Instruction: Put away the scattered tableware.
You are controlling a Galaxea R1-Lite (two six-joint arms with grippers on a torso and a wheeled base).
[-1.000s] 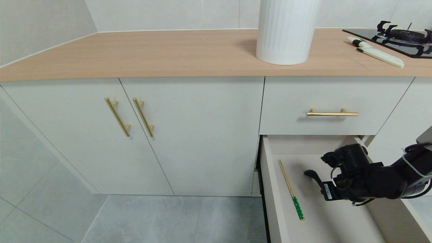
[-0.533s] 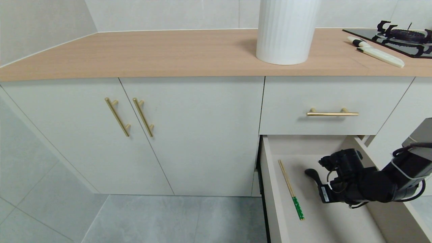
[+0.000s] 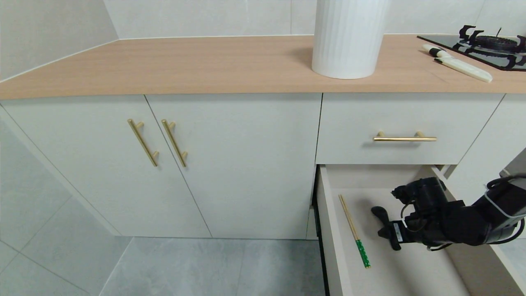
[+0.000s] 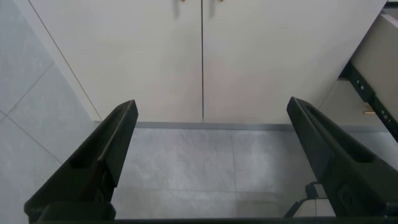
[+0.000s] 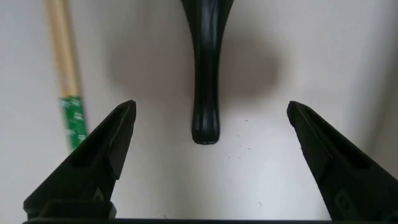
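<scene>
The lower drawer [image 3: 330, 222] stands pulled out. On its floor lie a pair of wooden chopsticks [image 3: 354, 232] with green ends and a black spoon [image 3: 379, 212]. My right gripper [image 3: 388, 231] hangs inside the drawer just over the spoon's handle, open. In the right wrist view the spoon's handle [image 5: 206, 74] ends between the spread fingers of that gripper [image 5: 211, 121], untouched, with the chopsticks [image 5: 65, 74] off to one side. My left gripper [image 4: 210, 124] is open and holds nothing, low over the grey floor in front of the cabinet doors.
On the wooden counter [image 3: 185, 65] stand a tall white ribbed container [image 3: 349, 39] and a white knife [image 3: 457, 63] beside a black hob [image 3: 491, 45]. The upper drawer [image 3: 404, 123] with its gold handle is shut, right above the open one.
My right gripper dipped slightly, then came back up and a little right over the spoon. The spoon and chopsticks have stayed where they lie.
</scene>
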